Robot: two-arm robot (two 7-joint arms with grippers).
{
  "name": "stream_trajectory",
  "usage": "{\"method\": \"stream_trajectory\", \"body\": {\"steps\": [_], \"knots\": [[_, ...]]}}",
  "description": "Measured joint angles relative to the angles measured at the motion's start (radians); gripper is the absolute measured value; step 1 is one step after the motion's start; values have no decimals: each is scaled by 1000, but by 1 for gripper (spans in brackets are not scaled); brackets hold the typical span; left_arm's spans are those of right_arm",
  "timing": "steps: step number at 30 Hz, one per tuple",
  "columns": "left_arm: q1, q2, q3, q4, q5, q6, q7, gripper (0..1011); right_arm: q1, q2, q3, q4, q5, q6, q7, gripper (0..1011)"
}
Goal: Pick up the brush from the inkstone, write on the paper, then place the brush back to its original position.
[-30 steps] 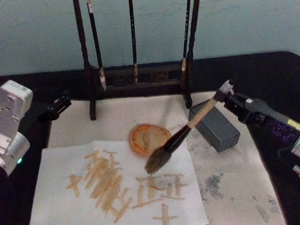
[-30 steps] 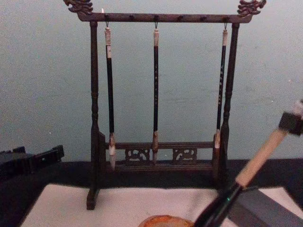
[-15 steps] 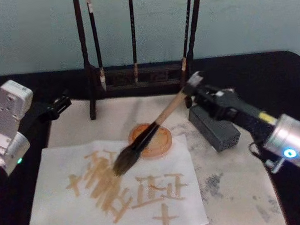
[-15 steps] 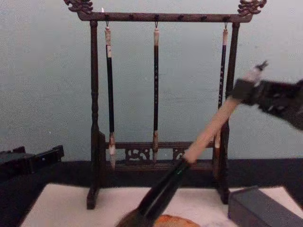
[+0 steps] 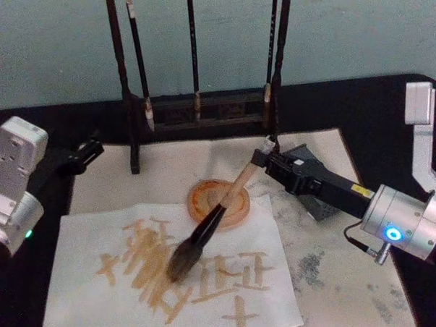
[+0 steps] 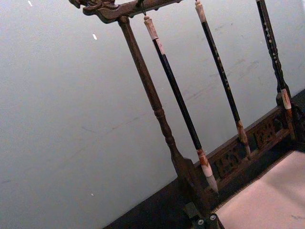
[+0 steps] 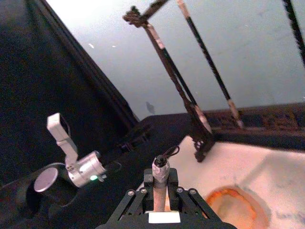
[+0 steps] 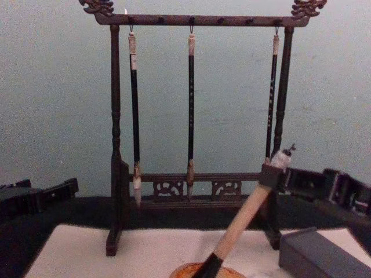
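Paper: The paper (image 5: 79, 307) lies flat at the front of the bench (image 5: 375, 106), on top of a bigger pale mat (image 5: 339, 274). It is white.
Tan marks: Tan marks (image 5: 154, 271) are painted across the middle of the paper.
Brush: The brush (image 5: 213, 218) leans over. Its bushy dark tip is down on the paper, right among the tan marks, and seems to touch it. Its pale wooden top points up and back to the right.
Mat: The mat has grey smudges on its right part.
Orange dish: A round orange dish (image 5: 205, 197) sits on the mat just behind the paper. From the head view the brush's black part crosses over it.
Right hand: The right hand (image 5: 262, 160) comes in from the right side. It is closed tight around the top end of the brush handle and holds the brush up at a slant.
Grey block: A grey block (image 8: 316, 255) sits on the mat to the right of the dish, partly under the right arm.
Left hand: The left hand (image 5: 86, 152) waits at the back left corner of the mat, well apart from the brush. It is wide open.
Rack: A dark wooden rack (image 8: 191, 185) stands at the back edge of the mat.
Slim brushes: Three slim brushes (image 8: 191, 104) hang straight down from the rack's top bar.
Wall: A blue-green wall (image 5: 343, 35) is behind it all.
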Motion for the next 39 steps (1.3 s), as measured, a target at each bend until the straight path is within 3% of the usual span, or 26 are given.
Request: {"method": "stream_trajectory", "body": {"steps": [5, 16, 31, 39], "knots": [[0, 0, 0, 0, 0, 0, 0, 1002, -11, 7, 9, 21, 11, -2, -3, 176], [0, 0, 0, 0, 0, 0, 0, 1002, -68, 56, 72, 22, 48, -31, -9, 176], [0, 0, 0, 0, 0, 0, 0, 1002, -150, 118, 168, -58, 106, -66, 7, 176], [0, 0, 0, 0, 0, 0, 0, 1002, -118, 105, 158, -89, 148, -56, 49, 176]]}}
